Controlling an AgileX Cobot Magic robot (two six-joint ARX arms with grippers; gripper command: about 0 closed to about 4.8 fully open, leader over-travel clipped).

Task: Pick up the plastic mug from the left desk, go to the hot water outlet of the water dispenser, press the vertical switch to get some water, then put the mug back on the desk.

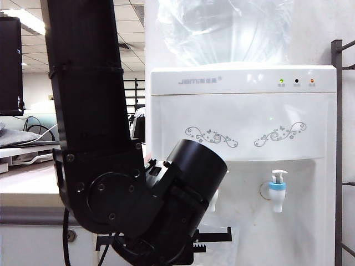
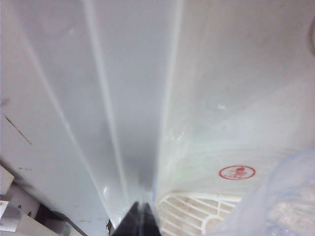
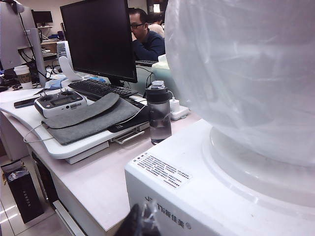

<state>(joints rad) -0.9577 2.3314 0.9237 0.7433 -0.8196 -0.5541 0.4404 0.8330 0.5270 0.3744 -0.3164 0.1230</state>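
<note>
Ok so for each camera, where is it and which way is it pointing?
Exterior: faces the water dispenser front; left arm blocks the near left.
Left wrist: inside the tap recess, looking at the drip grille; shut left gripper tips show.
Right wrist: above the dispenser, looking over the left desk; right gripper tips show.
Shared: the dispenser.

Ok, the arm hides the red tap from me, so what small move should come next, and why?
Probably lower the right gripper, which hangs above the top of the water dispenser, toward the taps in front. The left gripper, shut, sits in the recess over the drip grate, with a blurred clear thing, likely the plastic mug, beside it, so pressing seems the step left.
</note>
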